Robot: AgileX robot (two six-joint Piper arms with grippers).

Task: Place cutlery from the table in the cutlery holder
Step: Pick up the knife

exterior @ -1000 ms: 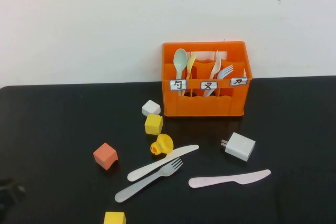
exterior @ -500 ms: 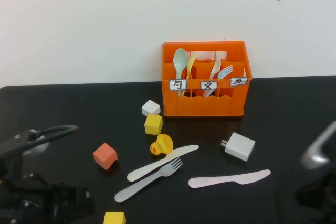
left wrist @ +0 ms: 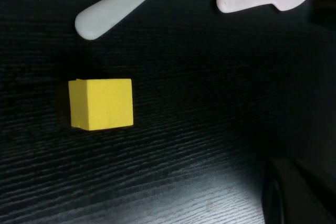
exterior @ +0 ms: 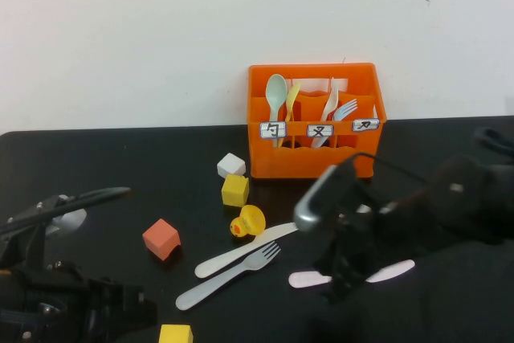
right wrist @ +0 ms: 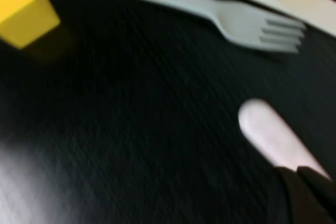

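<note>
Notably, cutlery holder bears 3 character labels.

The right arm blurs across the high view, covering the pink knife's middle; the yellow cube is cut by the bottom edge; in the right wrist view the fork's handle runs off-frame.

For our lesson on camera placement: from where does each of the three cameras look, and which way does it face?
High view: raised on the robot's side, facing down at the table, cutlery holder and both arms.
Left wrist view: looks down on a yellow cube; left end effector at the edge.
Right wrist view: close over the grey fork; right end effector above the pink knife.
Shared: both wrist views show that knife and fork.
</note>
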